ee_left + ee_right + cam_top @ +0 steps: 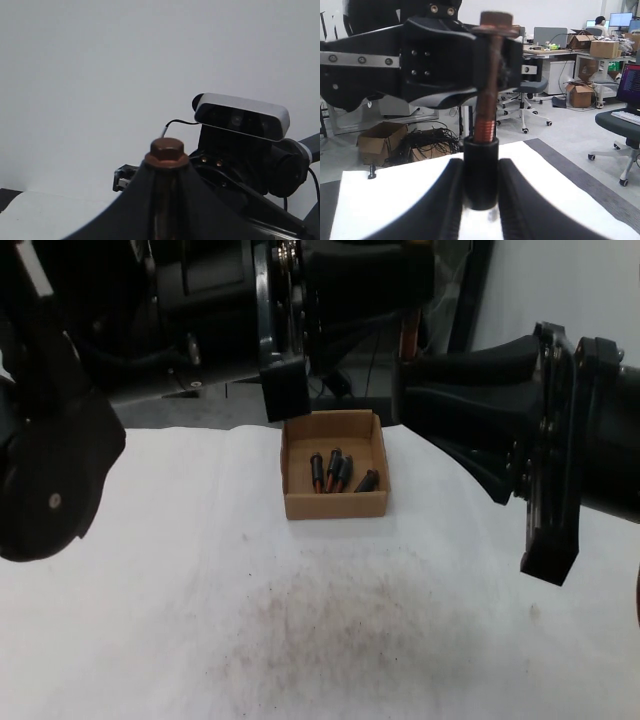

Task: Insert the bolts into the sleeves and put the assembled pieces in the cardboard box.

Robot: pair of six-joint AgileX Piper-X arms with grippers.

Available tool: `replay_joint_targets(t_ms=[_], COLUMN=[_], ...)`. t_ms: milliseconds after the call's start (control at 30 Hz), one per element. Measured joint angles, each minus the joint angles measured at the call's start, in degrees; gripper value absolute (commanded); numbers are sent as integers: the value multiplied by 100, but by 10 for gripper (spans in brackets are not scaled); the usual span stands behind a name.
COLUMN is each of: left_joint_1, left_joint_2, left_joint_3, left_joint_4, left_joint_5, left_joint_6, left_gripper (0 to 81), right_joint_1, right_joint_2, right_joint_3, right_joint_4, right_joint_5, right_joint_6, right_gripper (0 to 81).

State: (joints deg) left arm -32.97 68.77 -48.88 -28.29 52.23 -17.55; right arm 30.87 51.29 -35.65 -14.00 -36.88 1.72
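Note:
My left gripper [165, 200] is shut on a copper bolt [166, 155], its hex head sticking up between the fingers. In the right wrist view that gripper [495, 57] holds the bolt [492, 80] upright, with the threaded end entering the top of a black sleeve [481, 172]. My right gripper [481, 175] is shut on the sleeve, one finger [442, 205] on each side. Both are held high above the bench. The cardboard box [335, 506] sits at the far edge of the bench with several assembled pieces [335, 472] lying in it.
A white cloth [200, 570] covers the bench, with a dark smudged patch [320, 630] in front of the box. The bulky arm bodies [50, 470] [540, 450] stand at the left and right. Office chairs [525, 100] and cardboard boxes [377, 142] lie beyond the bench.

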Motion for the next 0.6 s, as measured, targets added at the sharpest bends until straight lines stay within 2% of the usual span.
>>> replay_joint_targets(t_ms=[133,200,600], left_joint_1=[0,0,0], left_joint_2=[0,0,-156], left_joint_3=[0,0,0], left_joint_4=[19,37,88], left_joint_5=[-64,-91,-232], left_joint_6=[0,-46,-344], left_gripper=[380,462,469], right_joint_1=[0,0,0], right_joint_2=[0,0,0], right_joint_3=[0,0,0], right_joint_4=[-17,-39,-88], right_joint_5=[-36,-53,-72], right_joint_6=[0,0,0], right_gripper=[8,8,8])
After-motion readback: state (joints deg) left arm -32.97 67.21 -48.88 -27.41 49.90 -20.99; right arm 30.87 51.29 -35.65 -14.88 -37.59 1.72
